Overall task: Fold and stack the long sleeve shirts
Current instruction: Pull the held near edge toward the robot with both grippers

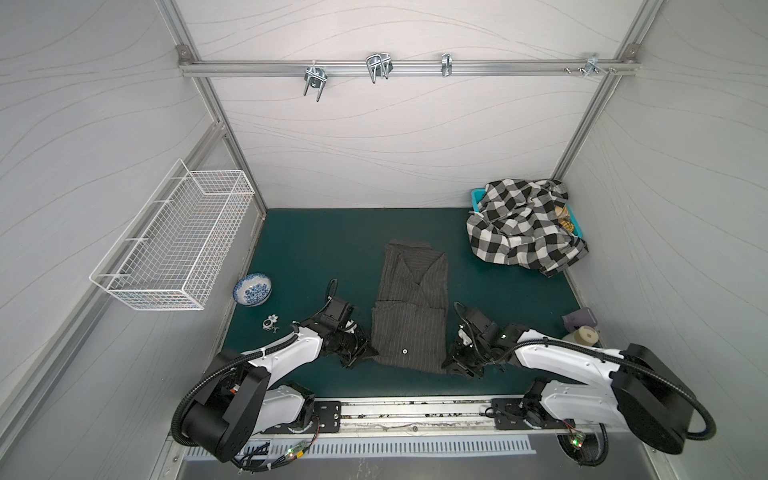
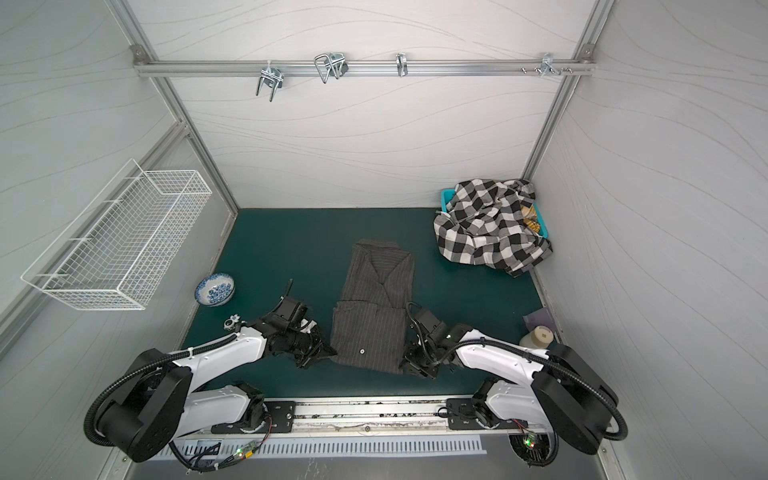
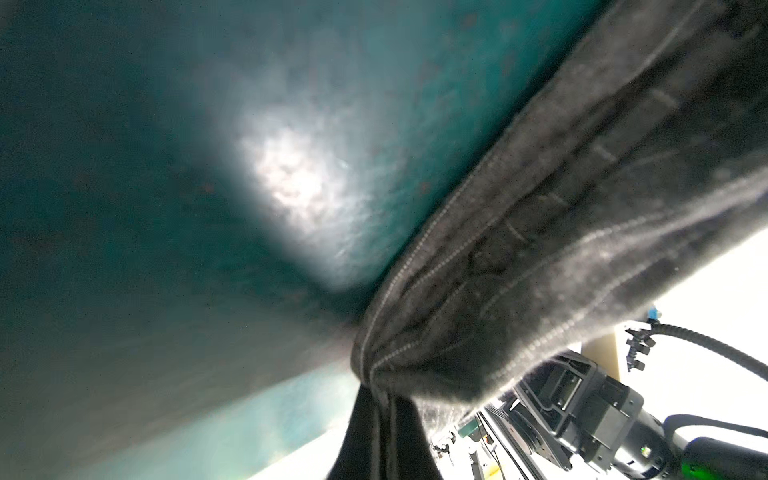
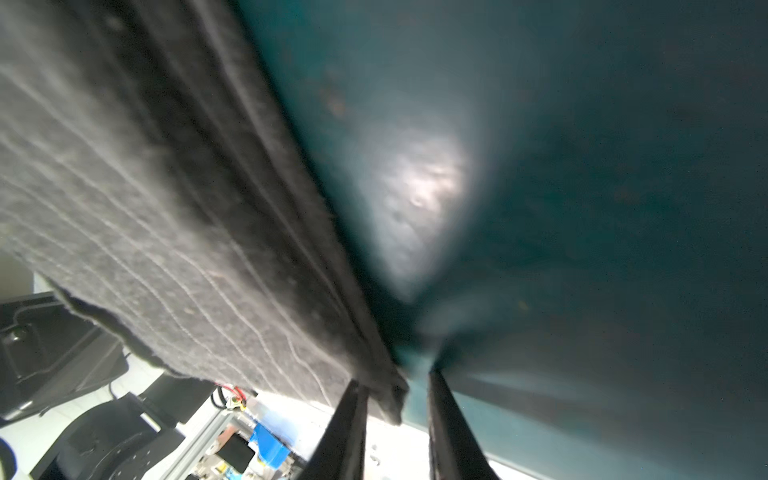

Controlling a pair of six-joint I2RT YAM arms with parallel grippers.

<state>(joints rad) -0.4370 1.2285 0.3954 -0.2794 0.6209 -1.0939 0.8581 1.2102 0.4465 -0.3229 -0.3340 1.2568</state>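
A dark charcoal pinstriped shirt (image 1: 411,307) (image 2: 374,307) lies folded into a narrow strip in the middle of the teal mat, collar towards the back wall. My left gripper (image 1: 368,354) (image 2: 328,353) (image 3: 384,395) is shut on its near left corner; the cloth (image 3: 540,228) bunches into the jaws. At the near right corner my right gripper (image 1: 449,361) (image 2: 405,362) (image 4: 395,386) is open. The hem (image 4: 386,399) hangs between its fingers (image 4: 349,415), with mat showing in the gap. A black-and-white checked shirt (image 1: 519,226) (image 2: 486,224) is heaped at the back right.
The checked shirt spills over a teal plastic basket (image 1: 478,195). A blue-patterned bowl (image 1: 252,289) and a small metal piece (image 1: 271,323) sit at the mat's left edge. A cream roll (image 1: 584,334) stands at the right edge. A white wire basket (image 1: 174,237) hangs on the left wall.
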